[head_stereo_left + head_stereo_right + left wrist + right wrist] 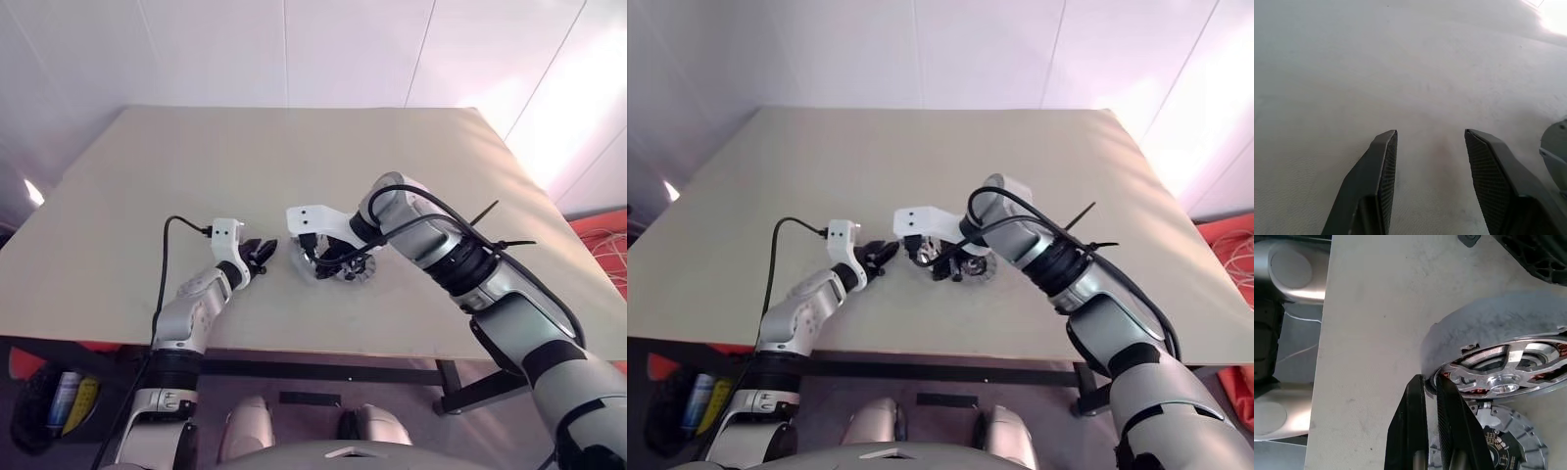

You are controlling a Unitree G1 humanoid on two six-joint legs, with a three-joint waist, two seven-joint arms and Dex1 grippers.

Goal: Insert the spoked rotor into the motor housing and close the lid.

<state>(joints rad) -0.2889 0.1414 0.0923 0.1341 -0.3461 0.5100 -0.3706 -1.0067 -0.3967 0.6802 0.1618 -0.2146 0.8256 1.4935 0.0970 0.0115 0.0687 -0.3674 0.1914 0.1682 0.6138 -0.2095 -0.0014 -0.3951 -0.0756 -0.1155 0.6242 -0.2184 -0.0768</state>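
Table (147,196): lying pale and beige under both arms, carrying the motor parts near its front middle.
Motor housing (1488,333): tipped up on its edge as a round grey cup, with copper-brown windings peeking through gaps in the wheel inside it.
Spoked rotor (1503,369): resting inside the housing, showing its silvery spokes and central hub facing outward.
Lid (1503,440): lying flat on the table just beside the housing, showing pale radial segments around a black centre.
Right tool (1431,382): reaching down at the housing's edge, with both black fingers pressed together and their tips touching the rim where rotor and housing meet; whether anything is being pinched between them, cannot tell.
Left tool (1430,147): hovering low over bare table, with fingers spread apart and holding nothing.
Left tool's place (260,253): pointing toward the motor parts from the robot's left, near them but not touching.
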